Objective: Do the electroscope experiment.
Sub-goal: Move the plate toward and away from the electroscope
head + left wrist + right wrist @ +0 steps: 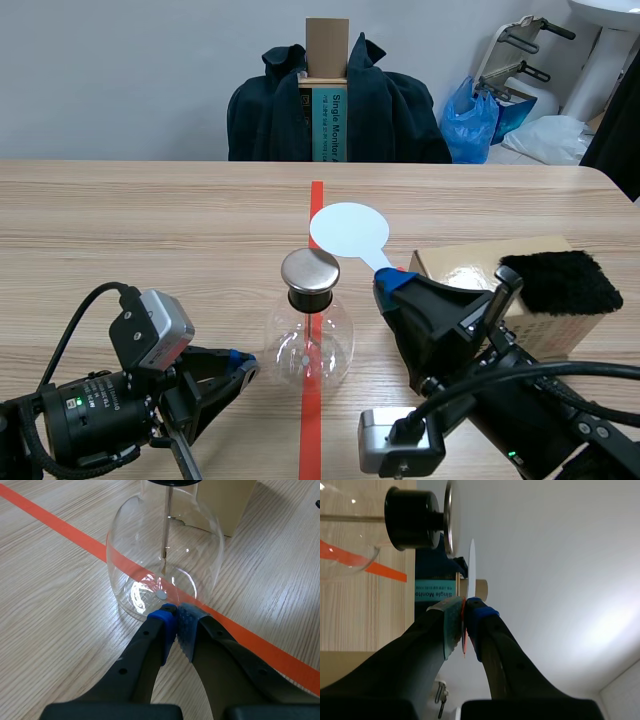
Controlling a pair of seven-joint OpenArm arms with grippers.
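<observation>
We see the glass electroscope (310,340) at the desk's (150,220) centre, the left hand (240,368) pressed together just beside its base at 8 o'clock, the right hand (392,285) pinching the white disc (348,230) by its stem at 1 o'clock of the metal cap (310,268); touching disc to cap looks not yet done.

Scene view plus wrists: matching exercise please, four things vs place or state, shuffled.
Things:
1. flask
2. white disc
3. black fur
4. left gripper

Place or state:
A. on the box
B. clamped in the right gripper
C. standing on the tape line
D. shut on nothing, tips by the flask

Pairs: 1-C, 2-B, 3-A, 4-D.
</observation>
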